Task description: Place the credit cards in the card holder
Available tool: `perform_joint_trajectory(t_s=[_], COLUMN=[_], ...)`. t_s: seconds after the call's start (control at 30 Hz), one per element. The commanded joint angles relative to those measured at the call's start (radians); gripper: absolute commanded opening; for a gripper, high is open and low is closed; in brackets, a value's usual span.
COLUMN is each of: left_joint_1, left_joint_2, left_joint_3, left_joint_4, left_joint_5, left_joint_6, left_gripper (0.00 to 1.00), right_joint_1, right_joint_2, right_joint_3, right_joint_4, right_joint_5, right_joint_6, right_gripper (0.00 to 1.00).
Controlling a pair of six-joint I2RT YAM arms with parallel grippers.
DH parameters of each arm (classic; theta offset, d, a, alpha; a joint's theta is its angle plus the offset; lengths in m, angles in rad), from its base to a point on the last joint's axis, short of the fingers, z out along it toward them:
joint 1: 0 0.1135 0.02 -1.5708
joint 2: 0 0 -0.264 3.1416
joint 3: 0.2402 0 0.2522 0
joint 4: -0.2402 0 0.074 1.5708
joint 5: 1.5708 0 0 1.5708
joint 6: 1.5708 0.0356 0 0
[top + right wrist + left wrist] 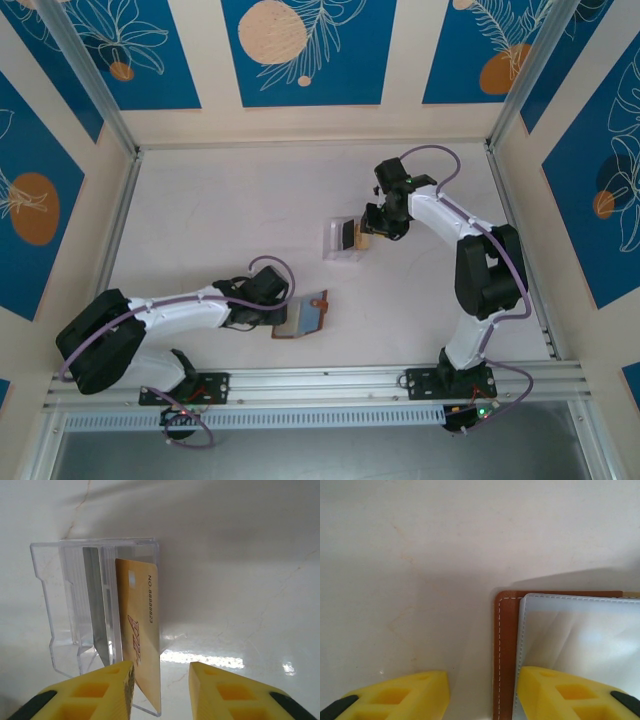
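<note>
- R gripper point(161, 682): jaws apart astride gold credit card point(140, 630) upright in clear stand point(65, 605); prob. lining up a pinch.
- L gripper point(482, 692): jaws apart, one side over the open leather card holder point(506, 645) lying flat nr L arm; likely steadying it.

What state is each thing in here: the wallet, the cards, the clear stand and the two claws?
Brown leather folding wallet: lying open, pale grey-blue pocket facing up.
Clear plastic slotted stand: upright, holding two cards.
Pale yellow plastic card: standing on edge in the stand.
Dark grey card: standing in a slot beside it.
Left gripper: open, one finger over the wallet.
Right gripper: open, yellow card's edge between its fingers.
</note>
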Motion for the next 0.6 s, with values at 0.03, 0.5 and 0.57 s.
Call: perform_joint_trajectory(t_s=[0.03,0.5,0.57], left_joint_1=[-0.008,-0.008,-0.009], left_joint_2=[0.153,0.164,0.164], left_joint_3=[-0.085,-0.082,-0.082], left_joint_4=[0.173,0.177,0.178], left_joint_5=[0.046,0.046,0.046], left_joint_6=[-0.01,-0.009,-0.009], left_gripper=[0.45,0.45,0.45], right_joint_1=[0.008,0.003,0.003], right_joint_2=[0.042,0.059,0.054], right_joint_3=[0.029,0.021,0.022], right_joint_4=[0.01,0.025,0.019], right_joint_5=[-0.031,-0.032,-0.026], right_joint_6=[-0.004,-0.015,-0.018], right_gripper=[0.36,0.19,0.15])
